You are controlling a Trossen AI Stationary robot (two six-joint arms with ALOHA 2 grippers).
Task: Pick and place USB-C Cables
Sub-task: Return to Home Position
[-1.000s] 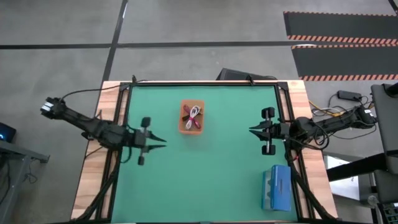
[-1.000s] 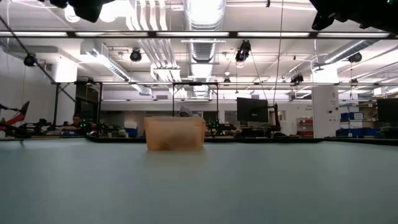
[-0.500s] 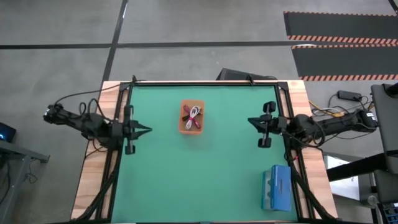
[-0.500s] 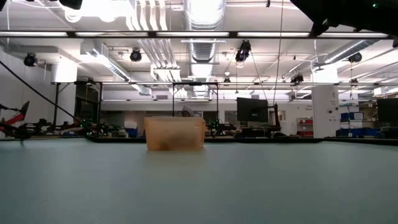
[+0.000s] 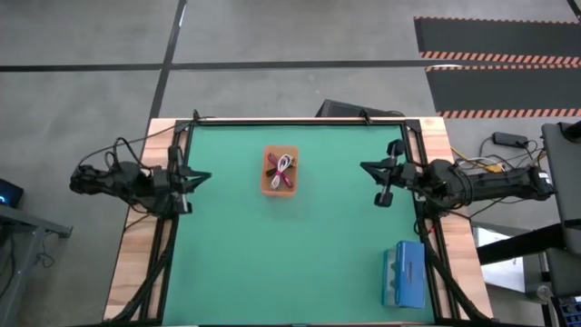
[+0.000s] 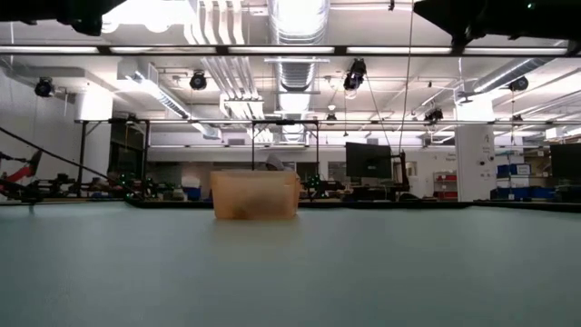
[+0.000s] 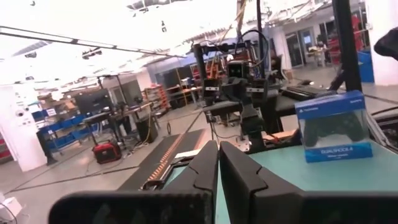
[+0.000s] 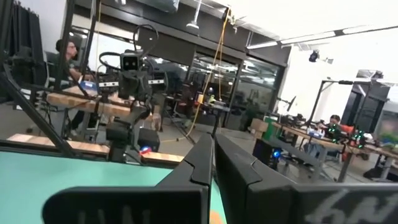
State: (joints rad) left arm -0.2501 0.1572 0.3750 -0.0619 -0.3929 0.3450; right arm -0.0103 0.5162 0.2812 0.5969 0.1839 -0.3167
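The cables (image 5: 280,170) lie bundled inside the orange bin (image 5: 267,182) at the table's far middle. A dark red one and a white one show; I cannot make out the others. In the low view the bin (image 6: 255,194) stands on the mat and its wall hides the cables. My left gripper (image 5: 207,176) is shut and empty at the table's left edge, pointing toward the bin; its wrist view (image 7: 218,152) shows the fingers closed. My right gripper (image 5: 363,167) is shut and empty near the right edge, also pointing toward the bin (image 8: 213,146).
A blue box (image 5: 404,274) with a game controller lies at the near right corner; it also shows in the left wrist view (image 7: 334,127). Each wrist view shows the other arm across the table. Green mat lies between the bin and both grippers.
My left gripper has drawn back toward the table's left edge and somewhat toward the far edge, and has closed. My right gripper has moved a little toward the far edge, staying shut. The bin and cables have not moved.
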